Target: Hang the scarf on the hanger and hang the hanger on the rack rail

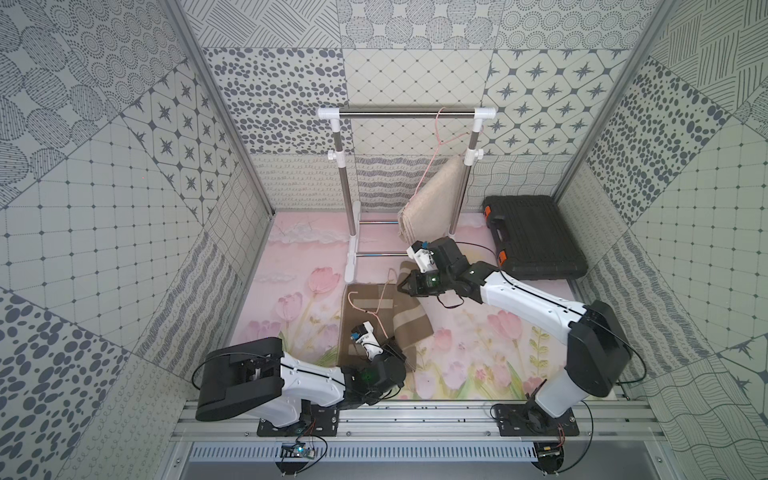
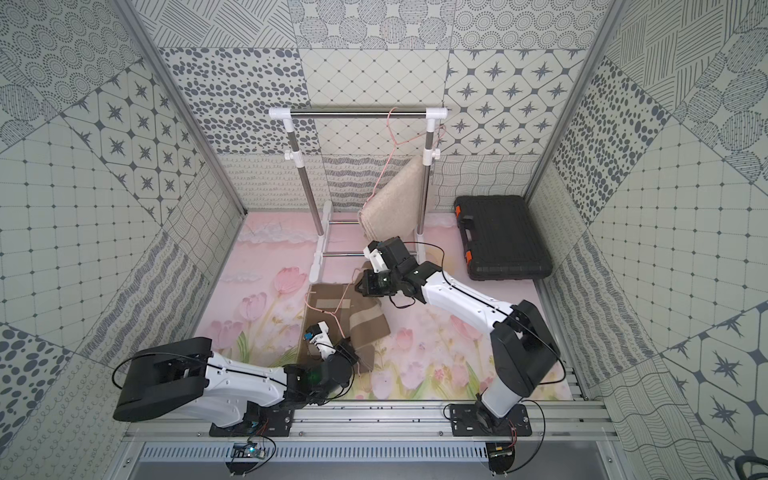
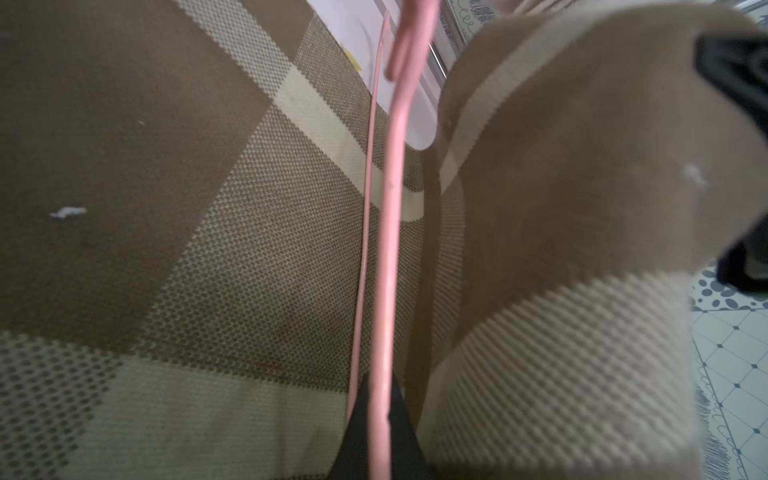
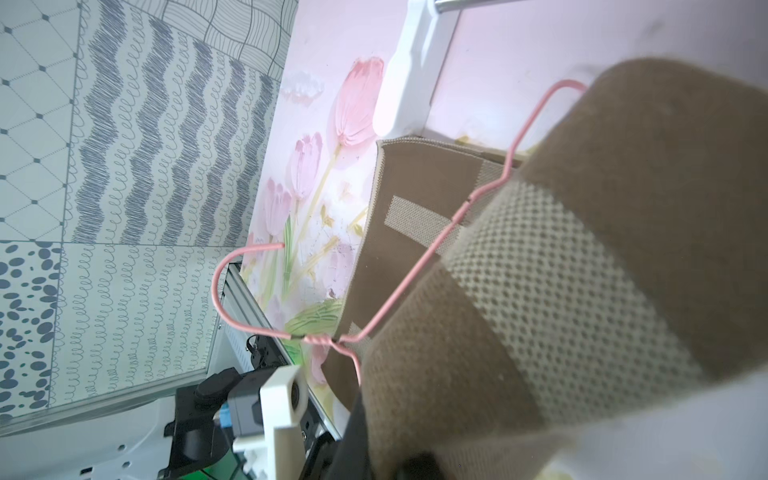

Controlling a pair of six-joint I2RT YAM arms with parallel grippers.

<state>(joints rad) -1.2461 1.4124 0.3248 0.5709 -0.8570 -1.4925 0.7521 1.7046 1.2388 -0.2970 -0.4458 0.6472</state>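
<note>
Left tool (image 3: pixel 376 419) is clamped on one wire of the pink hanger (image 4: pixel 318 340), at the 6 o'clock end of the scarf (image 1: pixel 409 332). Likely bracing the hanger so cloth can pass over it. Right tool (image 1: pixel 406 283) is pinched shut on a folded scarf end, raised off the surface (image 1: pixel 478 353) at 1 o'clock of the hanger, probably to drape it across the wire. Rest of the scarf lies flat mid-surface under the hanger. Rack (image 1: pixel 407 112) at 12 o'clock, black case (image 1: pixel 536 237) at 2 o'clock.
</note>
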